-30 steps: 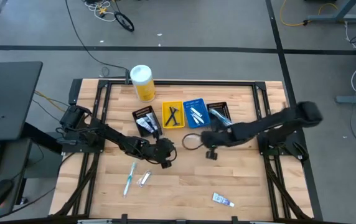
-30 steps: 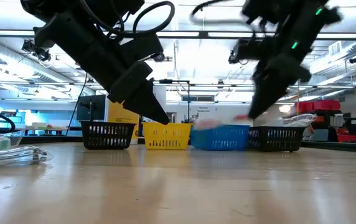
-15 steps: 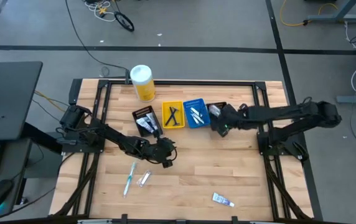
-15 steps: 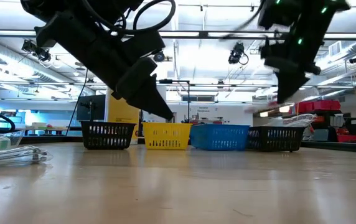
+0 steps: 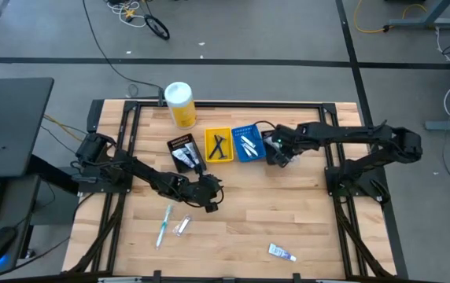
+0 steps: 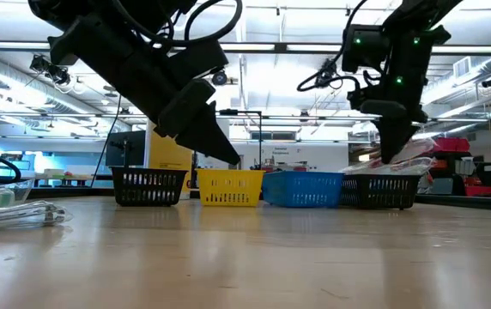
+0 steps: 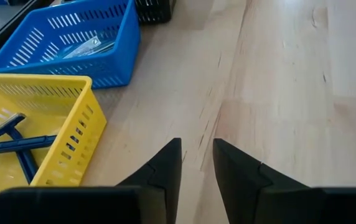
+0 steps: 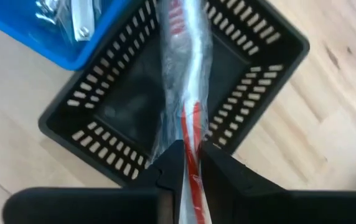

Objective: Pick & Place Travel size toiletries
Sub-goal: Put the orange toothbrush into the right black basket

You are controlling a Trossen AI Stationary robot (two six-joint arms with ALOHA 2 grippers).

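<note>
so the right arm has swung across from mid-table, and the right gripper (image 5: pixel 280 155) now hangs over the black bin (image 8: pixel 252 56) at the end of the row, just beside the blue bin (image 5: pixel 245 143). its fingers sit close together around a wrapped red-and-white toothbrush (image 8: pixel 187 81), which dangles down into that bin; from the right wrist view it looks pinched between them, though the fingers may just be starting to ease off. that reads to me as a drop under way, one more item about sorted.

the left gripper (image 5: pixel 209 198) hasn't shifted, hovering mid-table with its fingers a narrow gap apart and nothing between them. a teal toothbrush (image 5: pixel 162 226), a clear packet (image 5: pixel 182 226) and a small white tube (image 5: pixel 282 252) lie on the table (image 5: pixel 233 212), so plenty remains.
</note>
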